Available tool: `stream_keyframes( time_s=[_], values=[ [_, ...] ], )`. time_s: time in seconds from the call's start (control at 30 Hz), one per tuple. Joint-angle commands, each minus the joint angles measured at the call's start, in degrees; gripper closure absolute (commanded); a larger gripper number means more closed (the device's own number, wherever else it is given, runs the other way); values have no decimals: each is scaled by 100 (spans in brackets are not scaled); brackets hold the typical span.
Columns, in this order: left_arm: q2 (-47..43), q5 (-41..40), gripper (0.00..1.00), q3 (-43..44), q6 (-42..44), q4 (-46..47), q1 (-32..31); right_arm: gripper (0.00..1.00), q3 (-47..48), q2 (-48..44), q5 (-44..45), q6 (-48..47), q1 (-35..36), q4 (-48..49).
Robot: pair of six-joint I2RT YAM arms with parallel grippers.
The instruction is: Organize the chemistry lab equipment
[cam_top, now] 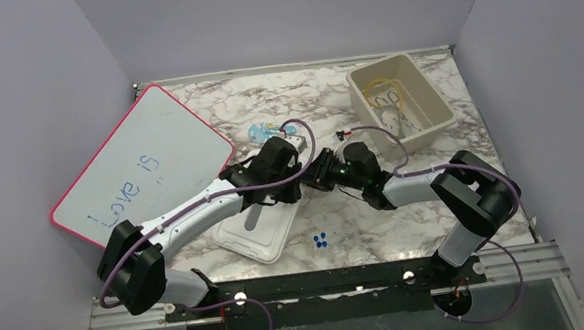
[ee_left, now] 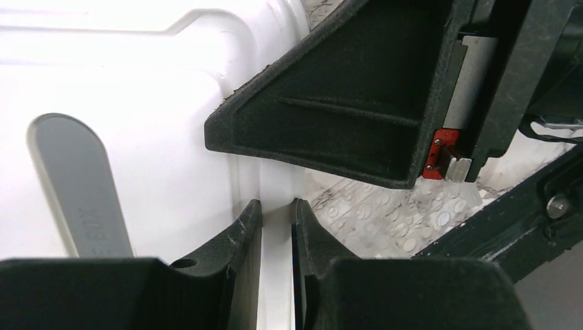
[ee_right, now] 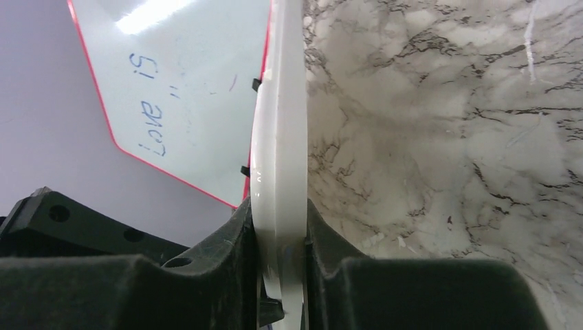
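Tubing [cam_top: 384, 88] already lies in the beige bin [cam_top: 442, 108], blue bits [cam_top: 319, 239] near-left of the bin look unstowed, and the left gripper [ee_left: 276, 206] and right gripper [ee_right: 280, 206], nearly closed, pinch the white lid [cam_top: 255, 235] left of the bin.

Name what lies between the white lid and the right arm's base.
A few small blue pieces lie on the table between the lid and that base, shown in the top view.
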Motion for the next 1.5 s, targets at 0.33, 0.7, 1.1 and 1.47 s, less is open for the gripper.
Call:
stream_keyframes(
  time_s=[0.33,0.7,1.1,1.47],
  values=[
    [-1271,133,27,567,85,359,278,97,565,-1700,565,-1529,-29,-1084],
    [-995,1412,10,1855,567,334,1671,99,1795,-1820,-1321,-2670,-1430,-1994],
    [117,3480,6,2672,361,1229,3263,99,2430,-1990,-4196,-2647,-3535,-1934],
    [611,5218,6,2062,-766,3243,3381,98,2781,-1719,-5818,-1033,-4402,-182]
  ],
)
